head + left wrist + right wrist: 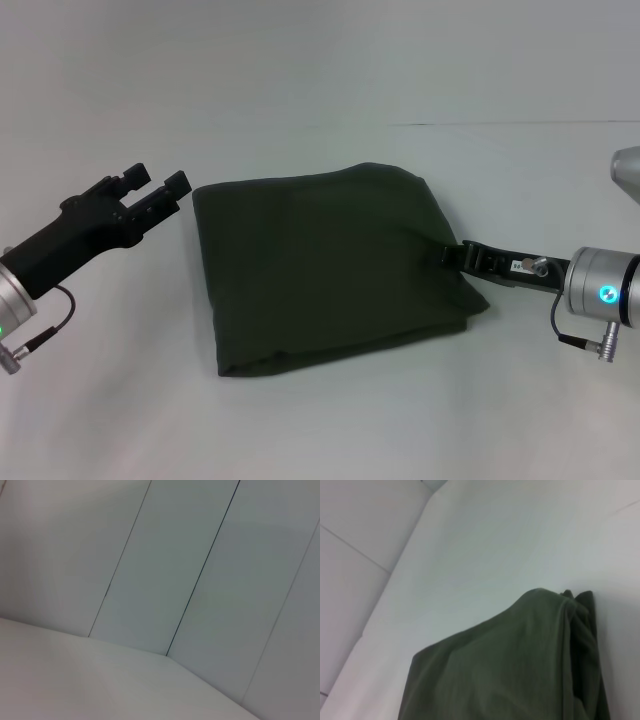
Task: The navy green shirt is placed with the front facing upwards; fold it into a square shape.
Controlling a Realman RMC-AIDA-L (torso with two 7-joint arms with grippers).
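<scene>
Both right gripper (455,254) fingertips are hidden from you at the folded dark olive-green cotton shirt's (330,265) right edge; the grip can't be told. Left gripper (160,186) gapes open, just beside its left corner.

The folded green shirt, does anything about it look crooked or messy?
Slightly. The navy green shirt is roughly square, but its edge by the right gripper bulges and bunches. The left gripper is open, apart from it.

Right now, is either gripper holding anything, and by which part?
The right gripper is at the right edge of the folded shirt; whether it grips it cannot be told. The left gripper is open, beside the shirt, holding nothing.
</scene>
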